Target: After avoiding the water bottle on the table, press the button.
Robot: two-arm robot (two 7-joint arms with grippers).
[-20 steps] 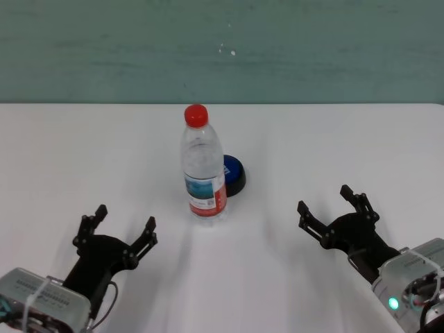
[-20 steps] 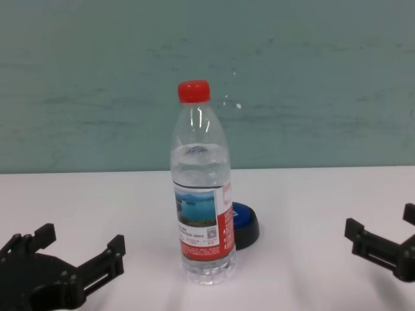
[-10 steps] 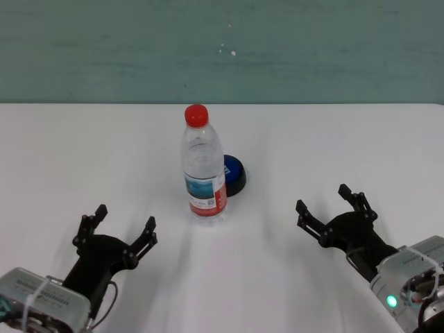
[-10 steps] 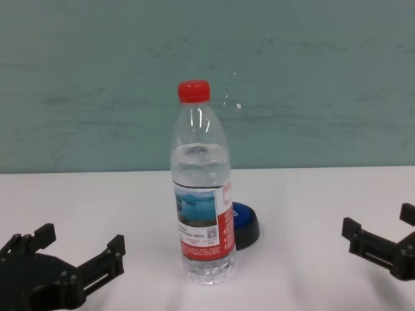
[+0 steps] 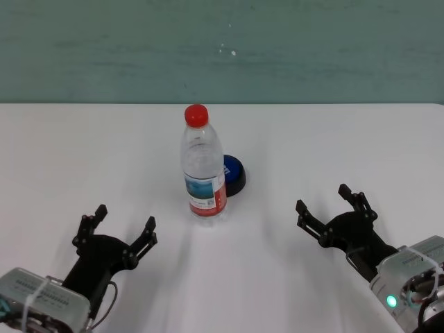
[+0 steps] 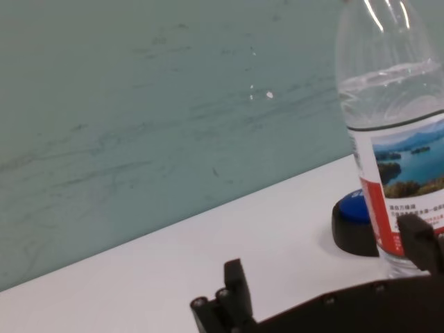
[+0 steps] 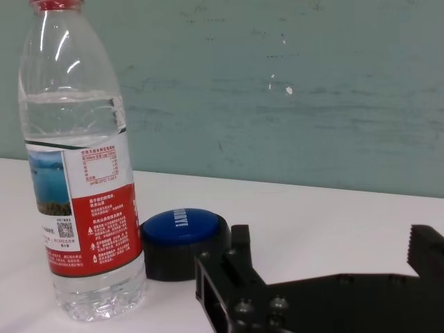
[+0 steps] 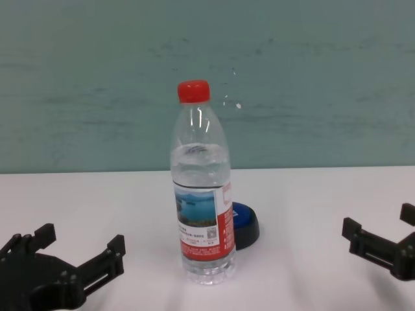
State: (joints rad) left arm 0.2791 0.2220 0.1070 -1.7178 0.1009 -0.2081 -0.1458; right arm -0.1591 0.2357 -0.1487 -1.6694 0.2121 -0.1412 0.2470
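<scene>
Head view: bottle (image 5: 203,168) stands upright near the middle of the white surface (image 5: 333,146); button (image 5: 232,175) sits just behind it, toward the robot's right, partly hidden by it. Left gripper (image 5: 116,229) rests low over the near left of the surface, jaws wide, holding nothing. Right gripper (image 5: 331,205) is at near right, jaws wide, holding nothing, well apart from bottle and button. Chest view: bottle (image 8: 201,194) central, red cap on; button (image 8: 245,224) shows past its lower right side. Left wrist view: bottle (image 6: 401,139) and button (image 6: 354,220) lie ahead of the jaws. Right wrist view: button (image 7: 183,238) just beside the bottle (image 7: 82,173), both beyond the open jaws.
</scene>
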